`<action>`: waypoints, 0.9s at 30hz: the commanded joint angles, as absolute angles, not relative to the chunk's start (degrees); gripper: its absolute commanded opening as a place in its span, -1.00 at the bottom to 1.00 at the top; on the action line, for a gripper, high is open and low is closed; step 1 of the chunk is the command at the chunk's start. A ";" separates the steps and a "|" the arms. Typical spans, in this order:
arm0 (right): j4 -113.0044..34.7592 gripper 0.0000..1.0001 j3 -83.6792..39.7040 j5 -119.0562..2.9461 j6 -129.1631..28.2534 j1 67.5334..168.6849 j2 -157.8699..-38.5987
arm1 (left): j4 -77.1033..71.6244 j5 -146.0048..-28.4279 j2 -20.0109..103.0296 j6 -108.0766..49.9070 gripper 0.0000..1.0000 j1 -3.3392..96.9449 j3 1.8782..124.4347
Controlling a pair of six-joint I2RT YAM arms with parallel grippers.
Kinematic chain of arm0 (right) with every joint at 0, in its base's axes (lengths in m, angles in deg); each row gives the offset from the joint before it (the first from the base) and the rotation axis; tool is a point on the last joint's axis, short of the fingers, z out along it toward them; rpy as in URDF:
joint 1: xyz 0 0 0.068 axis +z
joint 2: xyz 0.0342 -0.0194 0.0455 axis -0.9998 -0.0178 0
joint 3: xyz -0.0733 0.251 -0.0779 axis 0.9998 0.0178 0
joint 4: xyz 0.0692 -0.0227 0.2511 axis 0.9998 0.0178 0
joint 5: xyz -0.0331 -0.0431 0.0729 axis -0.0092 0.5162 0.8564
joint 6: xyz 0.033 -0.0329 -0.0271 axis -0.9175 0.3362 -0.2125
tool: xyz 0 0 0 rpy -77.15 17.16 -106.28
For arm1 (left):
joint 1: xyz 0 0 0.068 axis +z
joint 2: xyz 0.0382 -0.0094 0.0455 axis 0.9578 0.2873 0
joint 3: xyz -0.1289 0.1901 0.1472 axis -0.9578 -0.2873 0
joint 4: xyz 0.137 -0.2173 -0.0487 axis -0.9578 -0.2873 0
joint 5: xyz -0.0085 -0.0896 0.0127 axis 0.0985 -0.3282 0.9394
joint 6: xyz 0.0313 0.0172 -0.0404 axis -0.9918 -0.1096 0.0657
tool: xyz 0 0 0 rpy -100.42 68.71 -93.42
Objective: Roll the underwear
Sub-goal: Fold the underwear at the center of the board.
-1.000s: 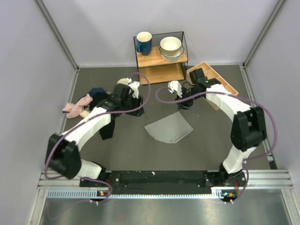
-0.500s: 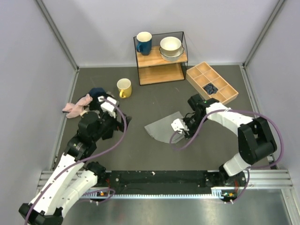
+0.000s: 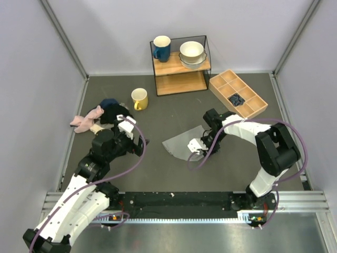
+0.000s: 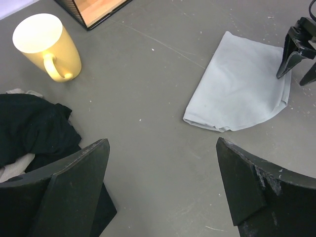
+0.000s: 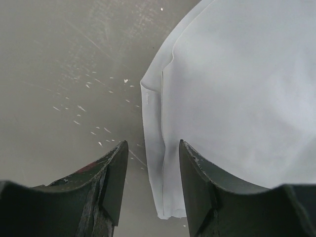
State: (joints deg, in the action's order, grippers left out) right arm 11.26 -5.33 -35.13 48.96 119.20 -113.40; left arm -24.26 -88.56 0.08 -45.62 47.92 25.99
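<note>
Grey and thin, the underwear [image 3: 181,143] [image 4: 242,84] [image 5: 237,89] lies flat on the dark desk [image 3: 174,113], folded, with one straight edge and one rounded edge. It sits between my two pincers.

My right pincer [image 3: 196,149] [image 4: 301,64] [image 5: 151,148] is at the underwear's right-hand edge, pointing down at it. Its jaws are parted a little and hold nothing. From the wrist I see the folded edge running straight through the gap between the two fingers, with bare desk on one side and cloth on the other. I cannot tell whether the tips touch the desk.

My left pincer [image 3: 139,139] [image 4: 160,168] hangs well to the left of the underwear, spread wide and empty, looking across bare desk at its nearest corner.

Farther left of the underwear and toward the back stands a yellow mug [image 3: 139,98] [image 4: 47,47], upright. Left of that again is a heap of dark cloth [image 3: 110,108] [image 4: 34,123] with a pink piece [image 3: 84,120] beside it.

Behind the underwear, against the back wall, is a wooden shelf [image 3: 179,68] carrying a blue mug [image 3: 161,48] and stacked bowls [image 3: 191,52]. Behind and to the right of the underwear lies a wooden tray [image 3: 253,108] with compartments, with a small dark blue bundle [image 3: 236,99] in one of them.
</note>
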 commanded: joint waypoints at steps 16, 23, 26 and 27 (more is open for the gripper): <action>5.37 -0.57 -3.75 -40.38 46.45 122.20 -115.50 | -20.58 -93.89 0.38 -46.29 0.90 47.90 25.44; 6.77 -0.91 -7.07 -40.03 44.08 122.20 -115.15 | -20.49 -94.69 -0.32 -46.29 0.90 47.90 25.44; 8.53 -0.98 -9.18 -39.51 43.46 122.20 -115.33 | -20.49 -94.78 -0.67 -46.38 0.90 47.90 25.27; 9.23 -0.99 -9.72 -39.24 43.37 122.20 -115.33 | -20.40 -94.78 -0.67 -46.38 0.90 47.90 25.26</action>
State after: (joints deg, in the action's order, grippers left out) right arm 7.68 -5.97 -39.22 44.56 121.36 -115.17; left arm -23.65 -93.68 0.19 -45.77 47.92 25.97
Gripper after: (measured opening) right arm 0.022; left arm 0.950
